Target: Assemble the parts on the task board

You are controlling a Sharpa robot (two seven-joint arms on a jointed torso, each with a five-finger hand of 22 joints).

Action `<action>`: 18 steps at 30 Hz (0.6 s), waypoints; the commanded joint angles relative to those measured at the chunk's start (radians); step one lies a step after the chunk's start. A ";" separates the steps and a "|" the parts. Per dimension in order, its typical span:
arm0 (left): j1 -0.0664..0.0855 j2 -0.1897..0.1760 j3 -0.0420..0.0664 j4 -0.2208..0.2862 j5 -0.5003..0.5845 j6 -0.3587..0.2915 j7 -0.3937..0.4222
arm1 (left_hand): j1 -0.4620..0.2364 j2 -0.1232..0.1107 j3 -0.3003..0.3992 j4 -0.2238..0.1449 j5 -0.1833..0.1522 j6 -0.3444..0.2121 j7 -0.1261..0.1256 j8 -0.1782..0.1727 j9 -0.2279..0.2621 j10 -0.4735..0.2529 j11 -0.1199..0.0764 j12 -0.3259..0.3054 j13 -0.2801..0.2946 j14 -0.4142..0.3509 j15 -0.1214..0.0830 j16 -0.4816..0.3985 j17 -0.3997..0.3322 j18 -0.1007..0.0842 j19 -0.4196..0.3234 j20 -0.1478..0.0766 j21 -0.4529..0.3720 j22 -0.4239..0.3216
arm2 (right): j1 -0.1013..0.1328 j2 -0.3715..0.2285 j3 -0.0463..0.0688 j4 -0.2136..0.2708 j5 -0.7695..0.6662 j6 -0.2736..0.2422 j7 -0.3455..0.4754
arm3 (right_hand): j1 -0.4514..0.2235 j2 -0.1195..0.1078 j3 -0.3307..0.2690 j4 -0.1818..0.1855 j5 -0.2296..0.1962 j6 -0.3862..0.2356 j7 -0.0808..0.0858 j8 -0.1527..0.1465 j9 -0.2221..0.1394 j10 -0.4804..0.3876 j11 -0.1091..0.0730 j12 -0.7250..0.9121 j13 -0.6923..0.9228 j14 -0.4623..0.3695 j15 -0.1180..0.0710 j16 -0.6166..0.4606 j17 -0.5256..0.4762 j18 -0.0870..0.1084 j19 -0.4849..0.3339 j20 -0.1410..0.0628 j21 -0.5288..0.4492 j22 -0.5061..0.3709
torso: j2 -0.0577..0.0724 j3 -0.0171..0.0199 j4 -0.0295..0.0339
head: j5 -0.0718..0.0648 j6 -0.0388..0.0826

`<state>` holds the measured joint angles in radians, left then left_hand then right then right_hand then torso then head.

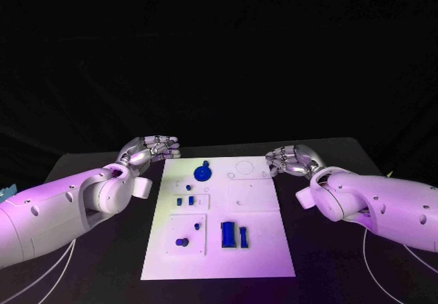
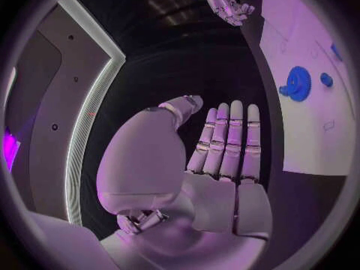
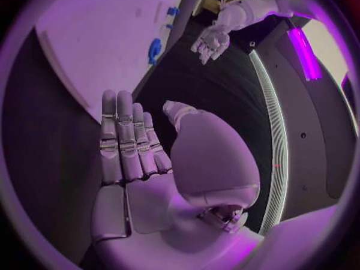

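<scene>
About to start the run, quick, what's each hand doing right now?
Left hand: open, fingers straight, holding nothing.
Right hand: open, fingers straight, holding nothing.

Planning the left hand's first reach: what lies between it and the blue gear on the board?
Nothing but bare surface: in the head view, a strip of black table and white task board separates the left hand from the blue gear.

Head view: looks down from high up at the flat white task board on the black table.
Wrist views: each sits close behind its own fingers.
Shared: the board's round blue gear wheel.
</scene>
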<state>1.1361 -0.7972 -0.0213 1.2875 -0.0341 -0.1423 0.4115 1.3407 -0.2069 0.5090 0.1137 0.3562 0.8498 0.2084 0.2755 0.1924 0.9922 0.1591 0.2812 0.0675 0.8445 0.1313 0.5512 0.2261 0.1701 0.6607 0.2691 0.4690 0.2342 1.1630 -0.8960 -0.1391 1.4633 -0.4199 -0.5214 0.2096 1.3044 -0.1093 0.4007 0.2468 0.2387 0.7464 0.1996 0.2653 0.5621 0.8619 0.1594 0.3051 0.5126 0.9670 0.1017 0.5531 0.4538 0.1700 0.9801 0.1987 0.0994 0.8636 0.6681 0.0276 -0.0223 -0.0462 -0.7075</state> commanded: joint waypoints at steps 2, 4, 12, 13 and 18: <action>-0.014 0.020 0.000 -0.040 0.091 -0.026 0.092 | 0.007 -0.007 -0.011 0.015 -0.001 -0.022 -0.010 0.006 0.001 0.001 0.017 -0.070 -0.004 -0.041 0.023 -0.131 -0.032 0.006 -0.009 0.021 -0.131 -0.083 | 0.004 0.041 0.004 -0.078 0.210 0.103 0.196 | 0.010 -0.005 0.018 -0.025 -0.030 0.006 0.029 -0.035 -0.050 -0.004 0.019 -0.065 -0.131 -0.051 0.027 -0.143 -0.077 0.011 -0.051 0.034 -0.038 -0.145 | -0.007 -0.0011 -0.0045 | 0.006 0.028; -0.021 0.031 0.001 -0.058 0.104 -0.032 0.108 | 0.007 -0.004 -0.021 0.020 -0.001 -0.031 -0.016 0.003 -0.002 -0.003 0.026 -0.099 -0.004 -0.056 0.033 -0.175 -0.044 0.001 -0.003 0.022 -0.170 -0.108 | 0.006 0.064 0.006 -0.119 0.222 0.122 0.215 | 0.008 -0.006 0.019 -0.042 -0.047 0.013 0.029 -0.055 -0.076 0.001 0.027 -0.092 -0.197 -0.068 0.039 -0.203 -0.112 0.012 -0.079 0.050 -0.037 -0.225 | -0.008 -0.0014 -0.0015 | 0.005 0.036; -0.029 0.040 0.000 -0.069 0.073 -0.031 0.068 | -0.432 0.207 -0.509 -0.114 -0.356 -0.850 -0.208 -0.276 -0.192 -0.992 -0.159 -0.281 -0.067 -0.845 -0.131 -0.551 -0.226 -0.170 -0.661 -0.269 -0.469 -0.234 | 0.006 0.094 0.011 -0.165 0.181 0.075 0.165 | -0.425 0.109 -0.401 -0.247 -0.239 -0.746 -0.200 -0.265 -0.562 -0.862 -0.159 -0.305 -0.513 -0.967 -0.102 -0.553 -0.454 -0.170 -0.980 -0.199 -0.099 -0.864 | -0.011 -0.0003 0.0006 | 0.009 0.040; -0.029 0.040 0.000 -0.065 0.073 -0.037 0.068 | -0.466 0.207 -0.509 -0.114 -0.356 -0.850 -0.208 -0.276 -0.192 -0.992 -0.159 -0.281 -0.067 -0.845 -0.131 -0.551 -0.226 -0.170 -0.661 -0.269 -0.469 -0.234 | 0.004 0.095 0.013 -0.160 0.185 0.069 0.167 | -0.458 0.109 -0.401 -0.247 -0.239 -0.746 -0.200 -0.265 -0.562 -0.862 -0.159 -0.305 -0.513 -0.967 -0.102 -0.553 -0.454 -0.170 -0.980 -0.199 -0.099 -0.864 | -0.014 -0.0010 0.0012 | 0.010 0.042; -0.036 0.037 0.003 -0.024 0.068 -0.107 0.073 | -0.638 0.207 -0.509 -0.114 -0.356 -0.850 -0.208 -0.276 -0.192 -0.992 -0.159 -0.281 -0.067 -0.845 -0.131 -0.551 -0.226 -0.170 -0.661 -0.269 -0.469 -0.234 | -0.022 0.099 0.041 -0.101 0.237 -0.001 0.199 | -1.304 0.109 -0.401 -0.247 -0.239 -0.746 -0.200 -0.265 -0.562 -0.862 -0.159 -0.305 -0.513 -0.967 -0.102 -0.553 -0.454 -0.170 -0.980 -0.199 -0.099 -0.864 | -0.049 -0.0095 0.0079 | 0.022 0.063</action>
<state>1.1012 -0.7610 -0.0207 1.2476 0.0409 -0.1922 0.4778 0.9665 -0.0532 0.1254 0.0369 0.0954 0.2185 0.0500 0.0723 0.0491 0.2638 0.0534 0.0342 0.0171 0.2080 0.0479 0.0818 0.0432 0.0527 0.1841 0.0783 0.0643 0.0231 1.1466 -0.8011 -0.1030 1.3414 -0.2227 -0.4645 0.3763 0.8981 -0.0291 0.1109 0.0456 0.0451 0.2084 0.0609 0.0481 0.1185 0.2363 0.0499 0.0462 0.0548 0.2416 0.0401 0.0721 0.0769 0.0530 0.2389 0.0686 0.0208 0.1350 0.6433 0.0244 -0.0189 -0.0311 -0.6565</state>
